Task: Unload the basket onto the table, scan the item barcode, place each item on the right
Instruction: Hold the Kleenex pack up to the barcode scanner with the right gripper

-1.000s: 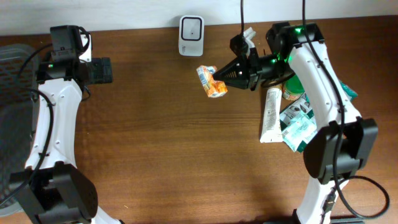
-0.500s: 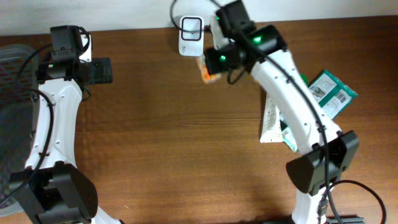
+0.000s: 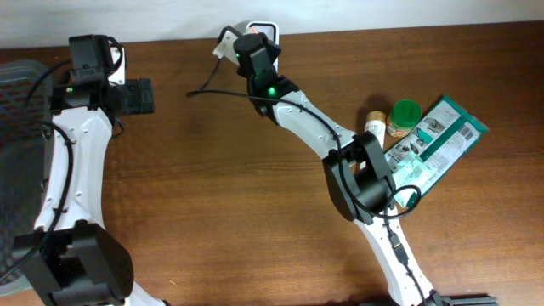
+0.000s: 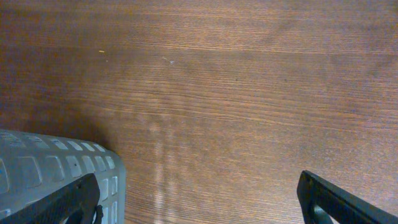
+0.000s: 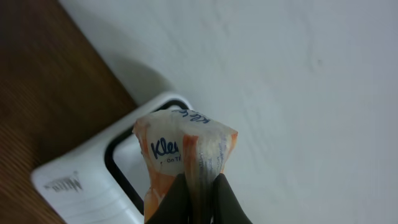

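The left gripper (image 4: 199,202) hangs spread wide over the wooden table (image 4: 217,74), with a grey basket (image 4: 56,168) just beside it. Farther out, the right gripper (image 5: 199,190) is pinching an orange-and-white tissue pack (image 5: 186,146) (Kleenex lettering showing) directly over the white scanner (image 5: 81,186) at the table's far edge.

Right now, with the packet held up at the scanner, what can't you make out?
- Barcode on the orange-and-white plastic tissue packet: not showing in the right wrist view; overhead, the right arm hides the packet.
- White plastic scanner: its window is mostly behind the packet; overhead, only its top edge shows past the arm.
- Left tool: cut off by the bottom edge of the left wrist view, only fingertips show.
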`<state>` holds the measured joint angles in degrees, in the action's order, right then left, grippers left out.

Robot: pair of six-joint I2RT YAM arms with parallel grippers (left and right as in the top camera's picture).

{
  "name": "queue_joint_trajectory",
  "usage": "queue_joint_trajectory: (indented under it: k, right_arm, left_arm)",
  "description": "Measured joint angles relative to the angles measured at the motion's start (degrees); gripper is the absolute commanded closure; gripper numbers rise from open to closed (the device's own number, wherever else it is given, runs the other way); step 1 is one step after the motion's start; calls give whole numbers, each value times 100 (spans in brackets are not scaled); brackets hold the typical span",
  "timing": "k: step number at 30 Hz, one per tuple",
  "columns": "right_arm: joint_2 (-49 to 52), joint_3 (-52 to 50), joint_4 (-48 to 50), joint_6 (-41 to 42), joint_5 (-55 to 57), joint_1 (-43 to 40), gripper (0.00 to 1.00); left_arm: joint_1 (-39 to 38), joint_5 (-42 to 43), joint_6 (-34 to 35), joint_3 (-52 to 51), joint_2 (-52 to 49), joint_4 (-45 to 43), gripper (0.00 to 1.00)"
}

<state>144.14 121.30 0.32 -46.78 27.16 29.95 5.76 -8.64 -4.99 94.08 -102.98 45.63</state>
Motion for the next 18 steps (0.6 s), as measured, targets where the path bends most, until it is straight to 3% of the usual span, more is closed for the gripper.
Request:
queue_joint_trajectory:
  k: [5,11,14,18]
  right_arm:
    - [26,0,-131,-247,-278,-291,96]
    - [26,0,-15,-1978,-1034,-448,96]
    - [33,2,496,-2157,-1163,-446,96]
    - [39,0,289,-2234,-1497,-393,96]
  left_arm:
    - [0,0,0,0,0,0,1]
    - [0,0,0,0,0,0,1]
    - [0,0,0,0,0,2,1]
    - [0,0,0,0,0,0,1]
